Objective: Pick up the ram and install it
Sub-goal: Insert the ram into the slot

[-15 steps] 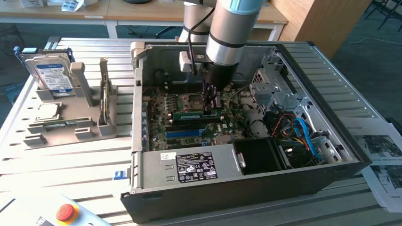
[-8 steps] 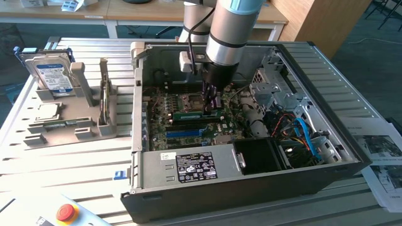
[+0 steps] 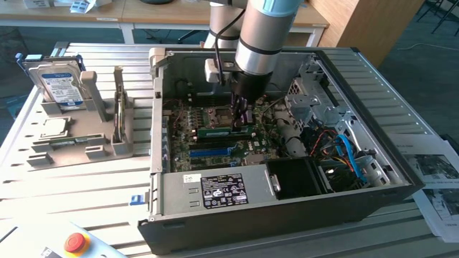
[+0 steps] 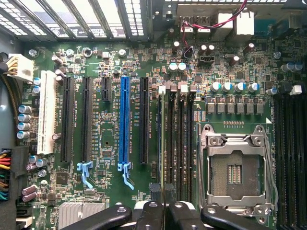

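The gripper (image 3: 242, 119) is clamped on the ram (image 3: 216, 130) inside the computer case (image 3: 373, 156). The ram stands on edge just beside the CPU socket (image 3: 219, 114), at the memory slots (image 4: 180, 143) adjoining that socket. Whether it is seated cannot be determined.
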Motion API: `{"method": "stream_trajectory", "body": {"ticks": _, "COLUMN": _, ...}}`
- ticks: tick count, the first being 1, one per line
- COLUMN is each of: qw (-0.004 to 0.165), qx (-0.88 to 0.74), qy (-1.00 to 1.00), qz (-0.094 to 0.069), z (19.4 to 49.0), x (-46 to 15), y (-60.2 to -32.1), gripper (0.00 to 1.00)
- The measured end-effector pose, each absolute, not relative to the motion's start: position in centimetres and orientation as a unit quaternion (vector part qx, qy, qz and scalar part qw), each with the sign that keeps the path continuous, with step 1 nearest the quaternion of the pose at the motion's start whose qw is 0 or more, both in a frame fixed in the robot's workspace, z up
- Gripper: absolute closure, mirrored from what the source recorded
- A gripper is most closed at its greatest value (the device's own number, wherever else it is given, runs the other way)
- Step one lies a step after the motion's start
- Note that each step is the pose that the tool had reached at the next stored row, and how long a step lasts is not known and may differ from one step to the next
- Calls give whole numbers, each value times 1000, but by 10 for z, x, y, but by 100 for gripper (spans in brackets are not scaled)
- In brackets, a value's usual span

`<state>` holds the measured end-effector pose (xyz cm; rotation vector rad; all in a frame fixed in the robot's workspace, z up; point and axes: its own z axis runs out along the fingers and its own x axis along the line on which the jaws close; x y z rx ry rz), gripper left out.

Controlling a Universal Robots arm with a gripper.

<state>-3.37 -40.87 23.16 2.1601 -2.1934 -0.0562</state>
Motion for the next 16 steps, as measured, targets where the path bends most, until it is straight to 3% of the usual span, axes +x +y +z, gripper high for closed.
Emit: {"method": "stream_trajectory", "body": {"ticks": 16, "qw": 32, "qx": 701, "qy": -712, "qz": -18, "z": 228, "x": -34, "y": -409, "gripper": 88}}
